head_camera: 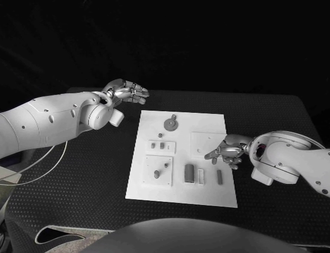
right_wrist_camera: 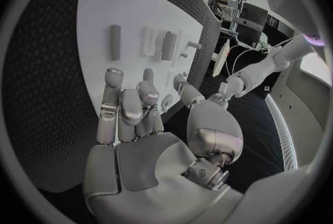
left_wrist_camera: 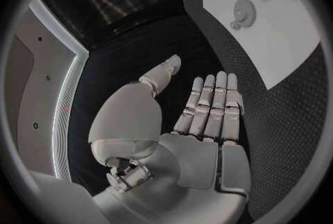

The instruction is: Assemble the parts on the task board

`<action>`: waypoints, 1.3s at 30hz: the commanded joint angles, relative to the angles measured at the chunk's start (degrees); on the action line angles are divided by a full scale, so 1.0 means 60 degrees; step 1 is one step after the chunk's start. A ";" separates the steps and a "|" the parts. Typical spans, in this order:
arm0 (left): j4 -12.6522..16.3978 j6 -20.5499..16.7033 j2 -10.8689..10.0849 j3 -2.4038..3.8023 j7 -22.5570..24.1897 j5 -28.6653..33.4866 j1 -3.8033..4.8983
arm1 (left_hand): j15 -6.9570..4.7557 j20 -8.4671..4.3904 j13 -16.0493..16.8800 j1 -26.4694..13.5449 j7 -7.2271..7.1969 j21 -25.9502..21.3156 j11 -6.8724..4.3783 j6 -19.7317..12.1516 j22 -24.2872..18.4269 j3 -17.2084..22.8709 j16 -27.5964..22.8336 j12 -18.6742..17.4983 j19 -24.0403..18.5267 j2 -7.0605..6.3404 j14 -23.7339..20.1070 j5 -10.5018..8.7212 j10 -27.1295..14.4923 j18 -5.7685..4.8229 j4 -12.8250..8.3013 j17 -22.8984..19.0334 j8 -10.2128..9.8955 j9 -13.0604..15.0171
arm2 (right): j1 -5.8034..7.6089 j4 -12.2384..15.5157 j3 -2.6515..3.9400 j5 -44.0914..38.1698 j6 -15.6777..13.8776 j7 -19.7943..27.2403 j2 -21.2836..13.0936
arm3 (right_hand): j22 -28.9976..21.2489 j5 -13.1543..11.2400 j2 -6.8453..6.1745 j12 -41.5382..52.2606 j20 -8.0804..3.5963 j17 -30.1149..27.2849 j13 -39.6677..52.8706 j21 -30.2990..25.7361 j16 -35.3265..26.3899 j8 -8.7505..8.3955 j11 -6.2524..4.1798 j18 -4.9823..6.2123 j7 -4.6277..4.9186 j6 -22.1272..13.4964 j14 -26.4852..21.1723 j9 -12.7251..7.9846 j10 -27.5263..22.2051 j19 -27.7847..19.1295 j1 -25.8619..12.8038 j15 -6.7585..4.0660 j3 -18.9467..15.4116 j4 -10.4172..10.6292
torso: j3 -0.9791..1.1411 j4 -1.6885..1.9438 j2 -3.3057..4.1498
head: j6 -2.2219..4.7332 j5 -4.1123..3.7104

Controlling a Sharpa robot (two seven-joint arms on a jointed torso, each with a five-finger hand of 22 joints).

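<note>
Fingers of the left hand [left_wrist_camera: 201, 118] lie straight and apart, holding nothing, above the black table [head_camera: 81, 184] beyond the far left corner of the task board [head_camera: 210, 195]. Right hand [head_camera: 227, 151], fingers loosely spread and empty, hovers over the board's right edge. Small parts [head_camera: 189, 173] rest on the board, near its front.

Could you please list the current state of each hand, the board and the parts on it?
Left hand: open, holding nothing, off the far left corner of the board.
Right hand: open, holding nothing, fingers over the board's right edge.
Board: flat on the table.
Gear: lying flat near the board's far end.
Dark bar: lying near the board's near end.
Small peg: lying right of the bar.
</note>
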 commanded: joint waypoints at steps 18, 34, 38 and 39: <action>0.0070 0.0127 -0.0019 0.0005 0.0098 -0.0017 0.0007 | 0.0027 -0.0025 -0.0016 -0.0055 0.0232 0.0026 0.0032 -0.0018 -0.0013 -0.0013 -0.0062 0.0022 -0.0067 0.0018 0.0009 0.0054 0.0040 -0.0046 0.0069 0.0024 0.0068 -0.0010 | -0.0161 -0.0280 -0.0363 -0.1344 0.1271 -0.0661 -0.0174 | 0.0196 -0.0037 0.0220 0.0092 0.0019 0.0056 0.0048 0.0037 0.0043 0.0002 0.0002 0.0147 0.0092 0.0126 0.0090 0.0050 0.0170 0.0028 0.0598 0.0007 -0.0104 -0.0348 | 0.0002 0.0012 0.0010 | 0.0001 -0.0137; 0.0072 0.0166 -0.0021 0.0005 0.0093 -0.0017 0.0007 | 0.0027 -0.0024 -0.0020 -0.0062 0.0231 0.0028 0.0032 -0.0017 -0.0013 -0.0019 -0.0067 0.0022 -0.0069 0.0018 0.0008 0.0052 0.0042 -0.0048 0.0073 0.0028 0.0071 -0.0012 | -0.0477 -0.0674 -0.0436 -0.1584 0.1330 -0.0665 0.0291 | 0.0188 -0.0035 0.0212 0.0121 0.0042 0.0063 0.0072 0.0032 0.0052 -0.0002 0.0000 0.0147 0.0089 0.0149 0.0096 0.0050 0.0206 0.0020 0.0449 0.0010 -0.0221 -0.0250 | -0.0003 0.0040 0.0012 | 0.0001 -0.0127; 0.0065 0.0167 -0.0028 0.0005 0.0089 -0.0017 0.0007 | 0.0027 -0.0024 -0.0021 -0.0066 0.0231 0.0029 0.0032 -0.0017 -0.0013 -0.0021 -0.0069 0.0022 -0.0070 0.0020 0.0008 0.0052 0.0041 -0.0048 0.0076 0.0030 0.0071 -0.0013 | -0.0564 -0.0781 -0.0436 -0.1636 0.1344 -0.0651 0.0418 | 0.0186 -0.0034 0.0209 0.0122 0.0043 0.0062 0.0073 0.0031 0.0052 -0.0003 0.0000 0.0147 0.0089 0.0151 0.0095 0.0049 0.0209 0.0020 0.0424 0.0009 -0.0230 -0.0232 | -0.0001 0.0046 0.0011 | 0.0001 -0.0108; 0.0065 0.0168 -0.0029 0.0005 0.0089 -0.0017 0.0007 | 0.0027 -0.0024 -0.0021 -0.0066 0.0231 0.0029 0.0032 -0.0018 -0.0013 -0.0021 -0.0069 0.0022 -0.0070 0.0020 0.0008 0.0052 0.0041 -0.0049 0.0076 0.0030 0.0071 -0.0013 | -0.0570 -0.0809 -0.0436 -0.1665 0.1342 -0.0650 0.0441 | 0.0186 -0.0034 0.0209 0.0128 0.0043 0.0064 0.0077 0.0031 0.0053 -0.0003 -0.0001 0.0147 0.0088 0.0151 0.0096 0.0049 0.0213 0.0020 0.0423 0.0009 -0.0230 -0.0231 | -0.0002 0.0051 0.0011 | 0.0001 -0.0110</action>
